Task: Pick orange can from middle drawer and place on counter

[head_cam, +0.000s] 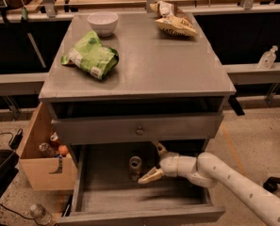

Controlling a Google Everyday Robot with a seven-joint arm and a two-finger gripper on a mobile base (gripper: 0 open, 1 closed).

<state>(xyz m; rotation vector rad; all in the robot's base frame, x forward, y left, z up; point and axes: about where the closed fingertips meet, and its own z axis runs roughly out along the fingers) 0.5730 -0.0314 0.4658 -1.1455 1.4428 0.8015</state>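
The orange can (135,167) stands upright on the floor of the open middle drawer (106,194), silver top showing. My gripper (154,162) is inside the drawer just right of the can, fingers spread open, one fingertip (146,178) low beside the can and the other (158,147) higher up by the drawer front above. It holds nothing. The grey counter (163,65) is the cabinet's top, above the drawers.
On the counter lie a green bag (90,55), a white bowl (102,22) and a yellow snack bag (173,21). A tan wooden crate (40,159) with bottles stands left of the cabinet. The closed drawer front with a knob (139,131) overhangs the can.
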